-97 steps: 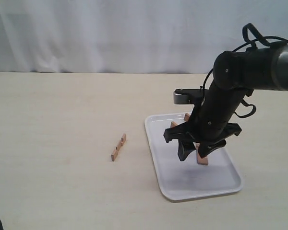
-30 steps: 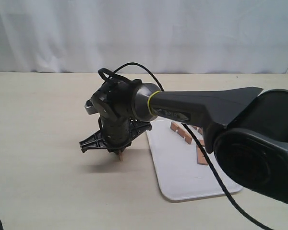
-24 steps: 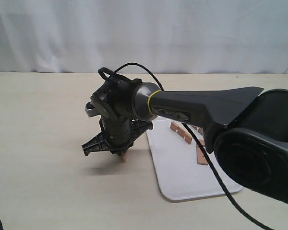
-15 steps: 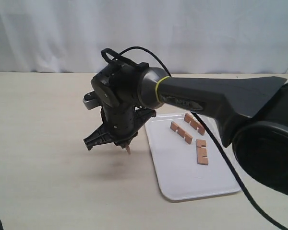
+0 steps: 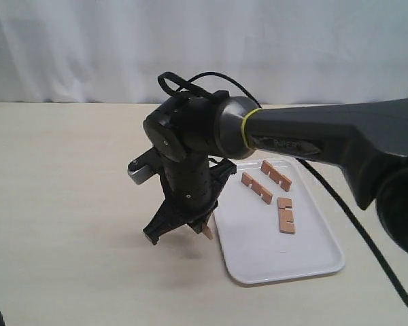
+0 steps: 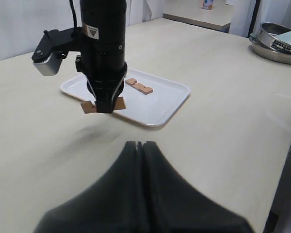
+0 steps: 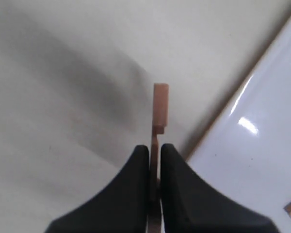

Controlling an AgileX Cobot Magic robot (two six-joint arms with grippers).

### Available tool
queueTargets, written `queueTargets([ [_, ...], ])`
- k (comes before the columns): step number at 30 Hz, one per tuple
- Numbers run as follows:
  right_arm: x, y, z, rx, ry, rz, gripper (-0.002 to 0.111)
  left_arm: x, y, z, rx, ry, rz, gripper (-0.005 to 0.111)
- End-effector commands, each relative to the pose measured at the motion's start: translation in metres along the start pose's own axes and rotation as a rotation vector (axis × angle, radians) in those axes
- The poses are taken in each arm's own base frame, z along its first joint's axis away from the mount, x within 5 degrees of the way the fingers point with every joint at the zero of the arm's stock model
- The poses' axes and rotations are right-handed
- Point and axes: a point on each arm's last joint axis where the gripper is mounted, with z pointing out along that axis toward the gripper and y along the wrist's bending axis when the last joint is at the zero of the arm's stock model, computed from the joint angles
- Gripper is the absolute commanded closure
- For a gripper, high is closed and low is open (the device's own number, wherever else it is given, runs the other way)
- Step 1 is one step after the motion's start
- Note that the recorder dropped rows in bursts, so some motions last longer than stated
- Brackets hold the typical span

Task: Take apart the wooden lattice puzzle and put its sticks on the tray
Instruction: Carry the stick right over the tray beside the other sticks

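The fourth stick (image 7: pixel 160 104) is clamped edge-on in the right pincer (image 7: pixel 155 156), whose fingers (image 7: pixel 137 167) are narrowed down onto its flat faces, with the notched end sticking out past the tips. In the exterior view this stick (image 5: pixel 207 232) hangs off the desk (image 5: pixel 68 204) with its shadow below it, just outside the long left rim of the tray (image 5: pixel 285 275) and near that tray's front left corner. The right wrist view shows the rim running slantwise close beside the stick, with the stick's free end over bare desk.

The puzzle shows only as separate pieces. Three sticks lie in the far half of the tray: one (image 5: pixel 256 188) nearest the left rim, one (image 5: pixel 275 175) beside it toward the back, and one (image 5: pixel 285 215) farther in. All three are apart from each other and clear of the rim. The tray's front half is bare white floor.

The left pincer (image 6: pixel 139 145) is held up over open desk, well away from the tray, with its jaws pressed together on nothing. A metal bowl (image 6: pixel 276 41) sits far off.
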Motion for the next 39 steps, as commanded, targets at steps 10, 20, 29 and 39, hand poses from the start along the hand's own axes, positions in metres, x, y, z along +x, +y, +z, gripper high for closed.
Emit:
queueTargets([
  [10, 0.063, -0.004, -0.043, -0.074, -0.026, -0.239, 0.104, 0.0, 0.0, 0.0, 0.004, -0.004, -0.006, 0.107],
  [20, 0.086, -0.032, -0.046, -0.021, -0.33, -0.248, 0.104, 0.0, 0.0, 0.0, 0.004, -0.004, -0.006, 0.107],
  [29, 0.118, -0.078, 0.007, -0.07, -0.49, 0.08, 0.104, 0.0, 0.0, 0.0, 0.004, -0.004, -0.006, 0.107],
  [39, 0.097, -0.097, -0.004, 0.04, -0.795, 0.109, 0.104, 0.0, 0.0, 0.0, 0.004, -0.004, -0.006, 0.107],
])
